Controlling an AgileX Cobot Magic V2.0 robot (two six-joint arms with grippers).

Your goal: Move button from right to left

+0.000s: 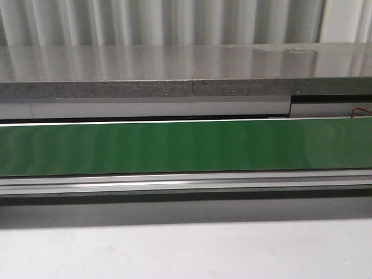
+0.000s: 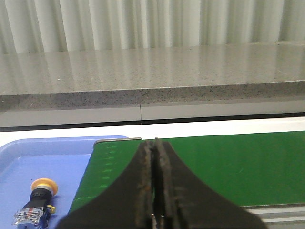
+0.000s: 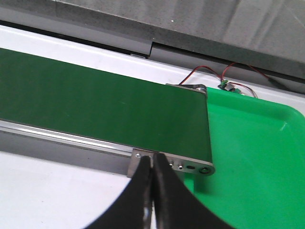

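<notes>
Button [image 2: 38,202] lay on its side in blue tray [image 2: 28,152] at left end of green belt [image 1: 186,145], prob. task already done, w/ left gripper [image 2: 155,217] & right gripper [image 3: 152,210] both closed on nothing, clear of the belt; green tray [image 3: 257,157] held no part.
</notes>
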